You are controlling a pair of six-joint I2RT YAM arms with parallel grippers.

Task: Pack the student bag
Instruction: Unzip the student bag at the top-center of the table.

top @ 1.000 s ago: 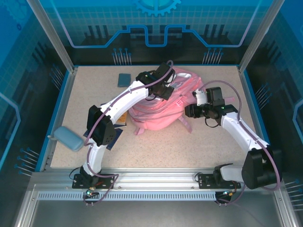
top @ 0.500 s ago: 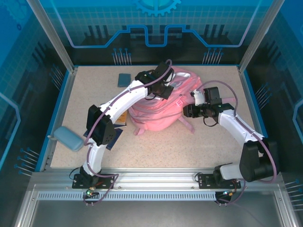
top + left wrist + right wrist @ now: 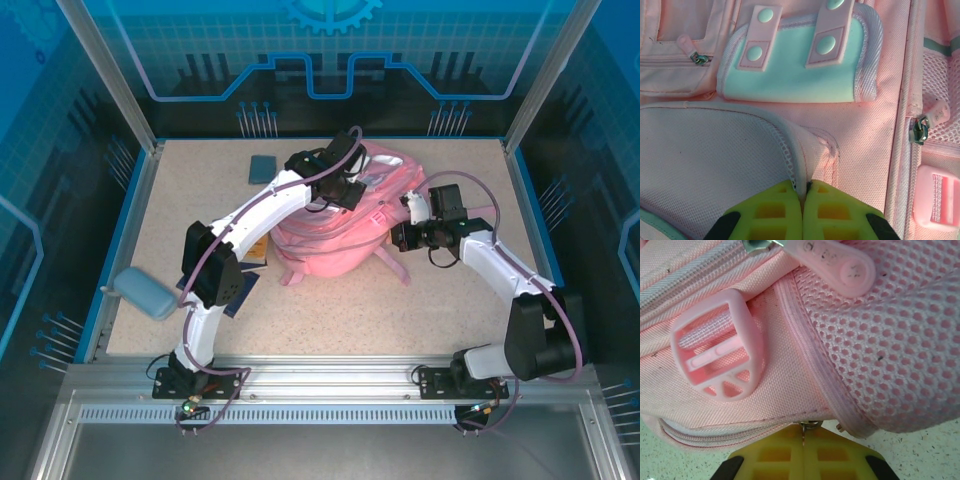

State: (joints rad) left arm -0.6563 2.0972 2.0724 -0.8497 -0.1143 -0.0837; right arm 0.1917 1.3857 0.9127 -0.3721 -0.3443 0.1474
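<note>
The pink student bag [image 3: 330, 240] lies at the back middle of the table. My left gripper [image 3: 350, 198] reaches over its top. In the left wrist view, the left gripper [image 3: 803, 187] is shut on the raised fabric edge of a pocket opening [image 3: 799, 150], below a mint patch [image 3: 795, 65]. My right gripper [image 3: 394, 237] is at the bag's right side. In the right wrist view, the right gripper [image 3: 804, 432] is shut on a metal zipper pull [image 3: 810, 425] at the bag's lower seam. A pink buckle [image 3: 717, 357] and the mesh pocket [image 3: 890, 340] are just above it.
A small blue flat item [image 3: 262, 167] lies at the back left. A pale blue case [image 3: 145, 292] sits on the table's left edge. Dark blue flat items [image 3: 240, 300] lie under the left arm. Bare tabletop [image 3: 400, 310] stretches in front of the bag.
The right gripper has shut on the zipper pull after moving down a little at the bag's side. The left gripper holds the same fabric edge, unmoved.
</note>
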